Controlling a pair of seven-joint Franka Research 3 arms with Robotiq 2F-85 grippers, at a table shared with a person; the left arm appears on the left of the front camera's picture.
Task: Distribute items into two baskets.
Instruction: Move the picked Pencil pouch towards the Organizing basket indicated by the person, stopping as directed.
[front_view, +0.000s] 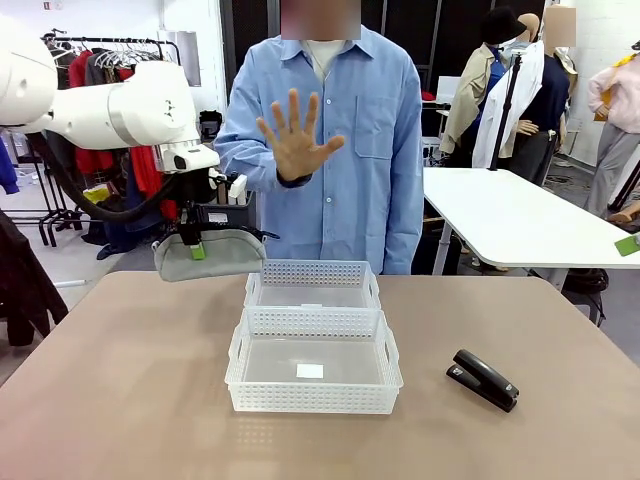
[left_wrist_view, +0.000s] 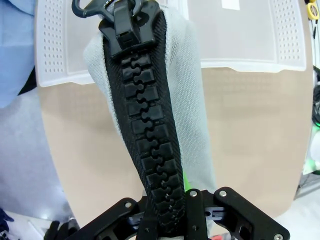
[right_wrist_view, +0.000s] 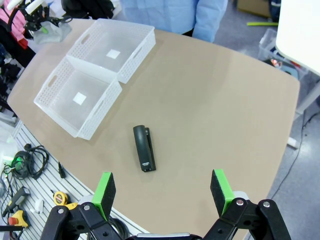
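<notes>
Over table's (front_view: 120, 400) far-left edge, L gripper (front_view: 197, 249) clamps pouch (front_view: 232, 262) aloft — R gripper (right_wrist_view: 162, 191) gapes wide, empty; stapler (front_view: 485, 379) lies near baskets (front_view: 312, 398).

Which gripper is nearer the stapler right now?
Right. The right gripper hovers open to the right of the stapler; the left gripper holds the pouch beyond the baskets.

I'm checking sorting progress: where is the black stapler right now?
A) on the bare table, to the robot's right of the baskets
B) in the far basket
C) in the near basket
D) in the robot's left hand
A: the stapler lies on the table, apart from the near basket and the far basket; the left hand grips the pouch instead.
</notes>
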